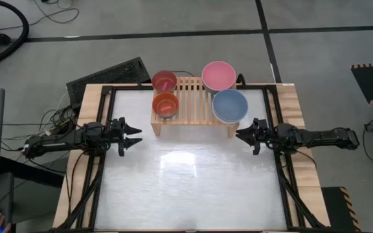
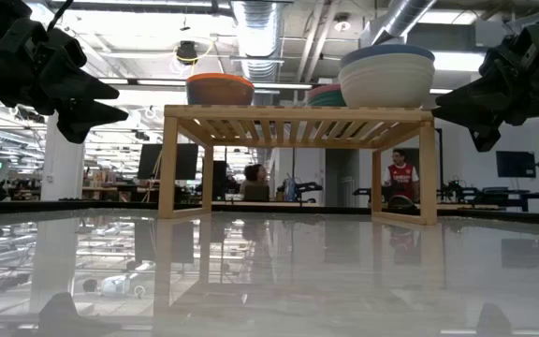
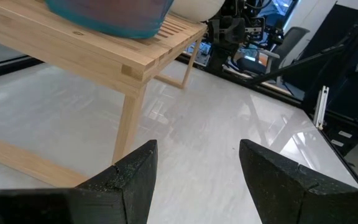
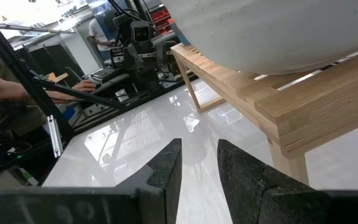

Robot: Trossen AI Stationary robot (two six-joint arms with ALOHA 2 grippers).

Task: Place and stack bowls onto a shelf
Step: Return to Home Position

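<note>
Table (image 1: pixel 193 188): white top. One wooden shelf (image 1: pixel 190 103) stands at the middle of the far edge, legs on the table.

Shelf contents, seen from above, four bowl positions:
- Far left corner: magenta bowl (image 1: pixel 164 81).
- Near left corner: orange bowl (image 1: pixel 166 103). The left wrist view shows a cyan bowl (image 3: pixel 104 15) resting on the slats at this corner.
- Far right corner: pink bowl (image 1: pixel 218 76), overhanging the back of the shelf.
- Near right corner: slate-blue bowl (image 1: pixel 230 105). The low view shows it nested in a cream bowl (image 2: pixel 386 80), which sits on the slats.

All bowls are upright. None lies on the table.

Left gripper (image 1: pixel 136 134): near the left edge, on the near side of the shelf and apart from it. It is raised off the table at about the height of the shelf top. The fingers are partly open and hold nothing.

Right gripper (image 1: pixel 239 134): near the right edge, facing the left one across the table, at a similar height and clear of the shelf. Its fingers are almost together, with a narrow gap showing in the right wrist view, and hold nothing.

Beyond the table, the low view shows a person in a red shirt (image 2: pixel 401 174) in the room.
</note>
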